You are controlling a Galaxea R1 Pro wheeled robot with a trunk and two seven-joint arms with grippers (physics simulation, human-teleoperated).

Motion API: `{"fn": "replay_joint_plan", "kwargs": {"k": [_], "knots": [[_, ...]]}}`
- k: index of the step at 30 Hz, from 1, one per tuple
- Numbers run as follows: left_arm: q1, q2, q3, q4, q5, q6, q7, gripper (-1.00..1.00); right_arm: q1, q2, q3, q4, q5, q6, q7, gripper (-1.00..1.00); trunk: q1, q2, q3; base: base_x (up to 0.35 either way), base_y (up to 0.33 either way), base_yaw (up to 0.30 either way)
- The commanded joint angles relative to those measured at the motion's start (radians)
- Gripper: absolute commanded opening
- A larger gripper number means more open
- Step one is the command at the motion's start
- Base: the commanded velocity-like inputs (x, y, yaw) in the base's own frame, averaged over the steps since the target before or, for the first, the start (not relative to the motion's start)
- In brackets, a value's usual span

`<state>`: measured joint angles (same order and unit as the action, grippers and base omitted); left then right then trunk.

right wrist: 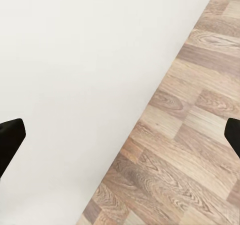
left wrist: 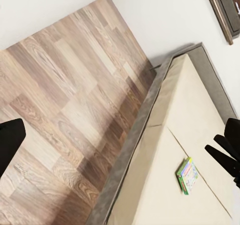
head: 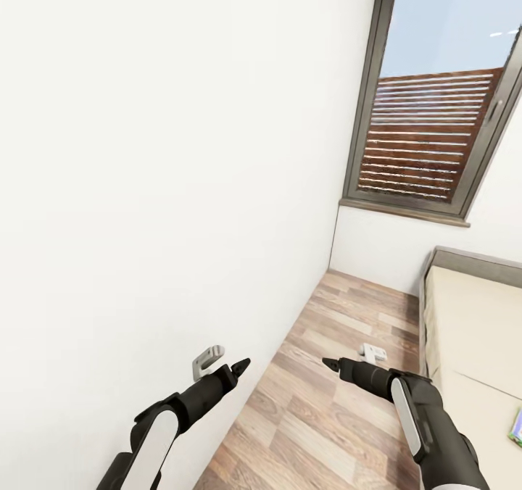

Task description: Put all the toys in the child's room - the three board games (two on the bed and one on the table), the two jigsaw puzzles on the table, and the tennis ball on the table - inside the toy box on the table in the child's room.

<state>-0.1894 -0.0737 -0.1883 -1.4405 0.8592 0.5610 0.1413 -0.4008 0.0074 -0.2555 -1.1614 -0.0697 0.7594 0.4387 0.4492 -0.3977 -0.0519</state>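
One board game (left wrist: 187,175), a flat green and multicoloured box, lies on the cream bed (left wrist: 200,110) in the left wrist view. A sliver of it shows at the right edge of the head view (head: 517,426). My left gripper (head: 239,366) hovers over the floor close to the white wall. My right gripper (head: 332,364) hovers over the wood floor, left of the bed (head: 471,316). In both wrist views the fingers stand wide apart with nothing between them. The table, toy box, puzzles and tennis ball are out of view.
A white wall (head: 145,185) runs along my left. Ahead a strip of wood floor (head: 341,345) leads between wall and bed to a far wall with a dark-framed window (head: 435,113). The bed has a grey frame edge (left wrist: 135,150).
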Motion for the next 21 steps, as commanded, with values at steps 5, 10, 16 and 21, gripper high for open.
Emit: {"fn": "replay_joint_plan", "kwargs": {"k": [5,10,16,21], "knots": [[-0.001,-0.001,0.000,-0.001,0.011,0.003,0.009,1.00,-0.002,0.001,-0.003,-0.001,-0.007,0.008,0.000,1.00,0.001,-0.002,-0.002,0.027,0.020,-0.001],[-0.001,-0.001,0.000,-0.001,0.011,0.002,0.009,1.00,-0.002,-0.001,-0.004,-0.001,-0.007,0.008,0.000,1.00,0.001,-0.002,-0.002,0.013,0.009,0.000],[-0.001,-0.001,0.000,-0.001,0.011,0.002,0.009,1.00,-0.003,-0.001,-0.004,-0.001,-0.007,0.008,0.000,1.00,0.001,-0.002,-0.002,0.004,0.003,0.000],[-0.001,-0.001,0.000,-0.001,0.011,0.002,0.009,1.00,-0.003,-0.001,-0.004,-0.004,-0.007,0.008,-0.001,1.00,0.001,-0.002,-0.002,0.001,0.001,0.000]]}}
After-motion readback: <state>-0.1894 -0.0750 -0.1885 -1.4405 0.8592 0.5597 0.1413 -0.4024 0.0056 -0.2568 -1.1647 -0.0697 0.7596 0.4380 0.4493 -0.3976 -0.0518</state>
